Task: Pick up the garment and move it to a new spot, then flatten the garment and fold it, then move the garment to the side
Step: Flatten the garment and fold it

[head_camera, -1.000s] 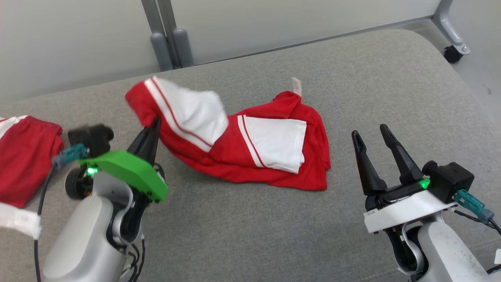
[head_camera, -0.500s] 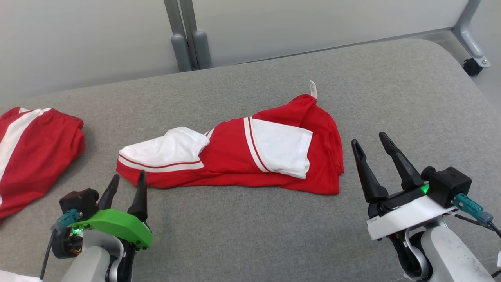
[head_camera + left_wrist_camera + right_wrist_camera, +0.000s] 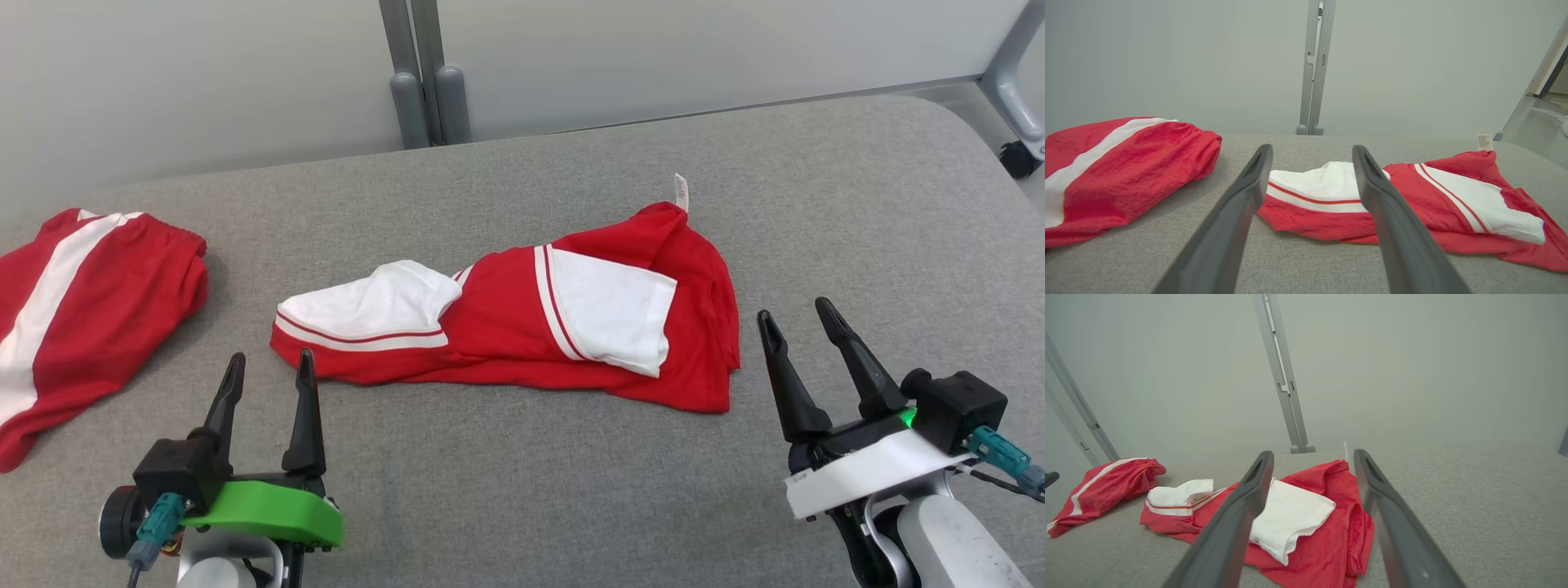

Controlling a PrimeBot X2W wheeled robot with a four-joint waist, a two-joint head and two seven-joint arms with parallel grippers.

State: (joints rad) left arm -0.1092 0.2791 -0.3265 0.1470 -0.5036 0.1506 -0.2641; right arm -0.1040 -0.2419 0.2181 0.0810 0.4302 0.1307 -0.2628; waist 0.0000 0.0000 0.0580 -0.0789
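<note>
Status: left gripper [image 3: 272,355] has its fingers spread wide with nothing between them, well above the grey cushion [image 3: 522,474]. right gripper [image 3: 793,309] is the same, spread and empty.

The garment [image 3: 498,331], red with white patches, lies on the cushion just ahead of the left gripper's tips and ahead and inboard of the right gripper. It touches neither. It's bunched, not flat. The banded end [image 3: 367,314] nearest the left tips is flopped over itself, a white panel [image 3: 612,314] is folded across the middle, and the tag [image 3: 681,190] sticks out at the far edge.

My read: it sits between the two arms so each can take one end for flattening. Open fingers suit a fresh approach, left onto the banded end and right onto the thick red edge nearest it. The move step looks done; flatten and fold are not yet done.

Count: two grippers, two garments, one tag, and two white patches on the middle one. The second garment [image 3: 106,302] is well outboard of the left gripper and apart from the first. It looks like the set-aside pile, so I'm leaving it alone.
</note>
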